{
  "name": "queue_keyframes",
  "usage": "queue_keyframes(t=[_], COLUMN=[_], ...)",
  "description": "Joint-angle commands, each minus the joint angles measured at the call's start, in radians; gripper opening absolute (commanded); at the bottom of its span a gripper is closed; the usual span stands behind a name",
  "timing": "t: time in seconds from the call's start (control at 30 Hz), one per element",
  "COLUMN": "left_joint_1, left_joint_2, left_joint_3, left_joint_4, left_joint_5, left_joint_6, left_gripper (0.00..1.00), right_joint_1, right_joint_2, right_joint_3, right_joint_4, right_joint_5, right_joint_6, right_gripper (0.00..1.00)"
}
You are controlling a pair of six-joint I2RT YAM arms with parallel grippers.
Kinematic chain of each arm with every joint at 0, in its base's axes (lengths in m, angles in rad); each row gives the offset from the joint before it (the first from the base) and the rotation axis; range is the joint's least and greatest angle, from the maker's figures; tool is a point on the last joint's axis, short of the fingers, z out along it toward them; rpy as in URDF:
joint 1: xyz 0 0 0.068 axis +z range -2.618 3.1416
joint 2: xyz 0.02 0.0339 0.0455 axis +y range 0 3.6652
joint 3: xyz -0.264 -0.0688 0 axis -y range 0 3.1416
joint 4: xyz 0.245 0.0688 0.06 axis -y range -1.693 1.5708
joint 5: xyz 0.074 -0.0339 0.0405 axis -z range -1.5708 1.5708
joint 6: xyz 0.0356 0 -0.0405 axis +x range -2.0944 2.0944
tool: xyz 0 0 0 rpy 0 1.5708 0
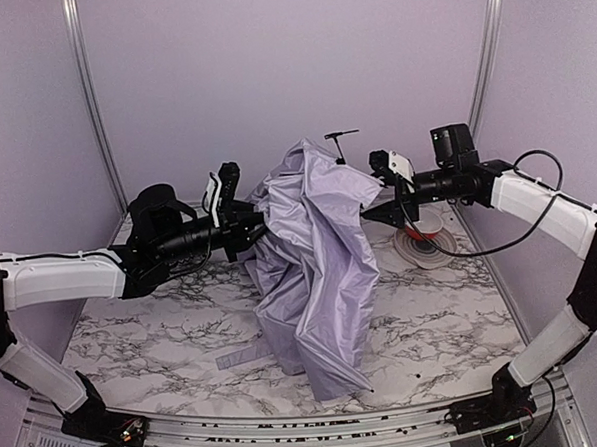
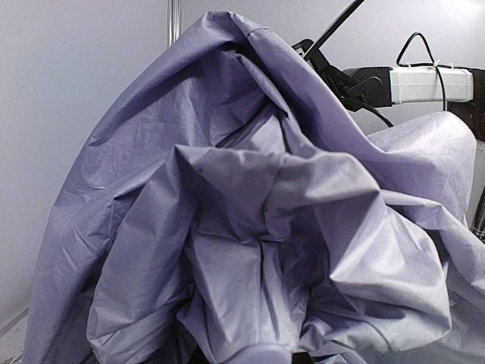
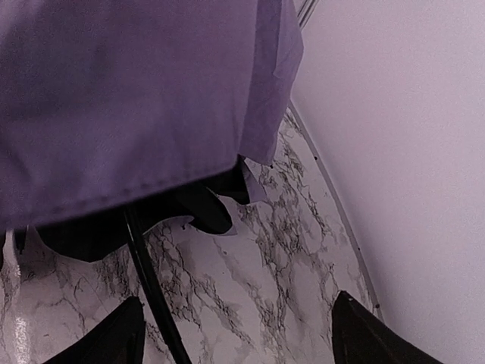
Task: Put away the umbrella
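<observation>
Right up against the left wrist camera is the umbrella (image 2: 250,227), a crumpled heap of shiny pale lavender cloth that fills nearly the whole view. From above it stands half collapsed in the middle of the table (image 1: 154,331), held off the surface, with its hem drooping towards the near edge and its thin black shaft (image 1: 339,141) poking up at the top. The left hand (image 1: 251,230) is pushed into the folds on the left side; it has a grip. The right hand (image 1: 378,211) sits at the opposite side with its fingers (image 3: 114,337) spread wide. The shaft runs between them, unclamped, under the black lining (image 3: 98,227).

The table top is white marble with dark veins. A small lavender strip (image 1: 243,358) lies flat on it left of the hem. Towards the far right corner sits a pale round dish (image 1: 423,249) with something red in it. Plain lavender walls (image 1: 270,55) close the table in, with metal posts (image 1: 89,94) in the far corners.
</observation>
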Motion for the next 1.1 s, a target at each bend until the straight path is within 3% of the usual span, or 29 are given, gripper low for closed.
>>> queue_keyframes(t=[0.0, 0.2, 0.3, 0.5, 0.53, 0.63, 0.83, 0.93, 1.07], left_joint_1=[0.006, 0.006, 0.006, 0.012, 0.012, 0.017, 0.022, 0.022, 0.017], left_joint_2=[-0.034, -0.016, -0.015, -0.022, -0.025, -0.048, -0.178, -0.199, -0.112], left_joint_3=[0.018, 0.045, 0.043, 0.002, -0.009, -0.041, -0.116, -0.124, -0.129], left_joint_4=[0.095, 0.095, 0.095, 0.095, 0.092, 0.064, -0.099, -0.22, -0.235], left_joint_5=[0.068, 0.073, 0.069, 0.003, -0.018, -0.053, -0.088, -0.092, -0.054], left_joint_6=[-0.017, -0.022, -0.012, -0.011, -0.008, 0.011, 0.093, 0.112, 0.097], left_gripper=[0.0, 0.0, 0.0, 0.0, 0.07, 0.33, 0.76, 0.83, 0.87], right_joint_1=[0.063, 0.112, 0.112, 0.112, 0.111, 0.097, -0.025, -0.032, -0.032], right_joint_2=[0.045, 0.128, 0.138, 0.066, 0.054, 0.019, -0.019, -0.029, -0.038], right_joint_3=[0.087, 0.119, 0.129, 0.089, 0.085, 0.073, 0.158, 0.212, 0.27], right_joint_4=[-0.102, -0.16, -0.158, -0.061, -0.055, -0.04, -0.099, -0.15, -0.235], right_joint_5=[0.073, 0.097, 0.088, 0.076, 0.074, 0.074, -0.04, -0.036, -0.097], right_joint_6=[-0.057, -0.072, -0.061, -0.052, -0.061, -0.081, -0.107, -0.155, -0.23], right_gripper=[0.82, 0.72, 0.44, 0.05, 0.0, 0.0, 0.0, 0.0, 0.0])
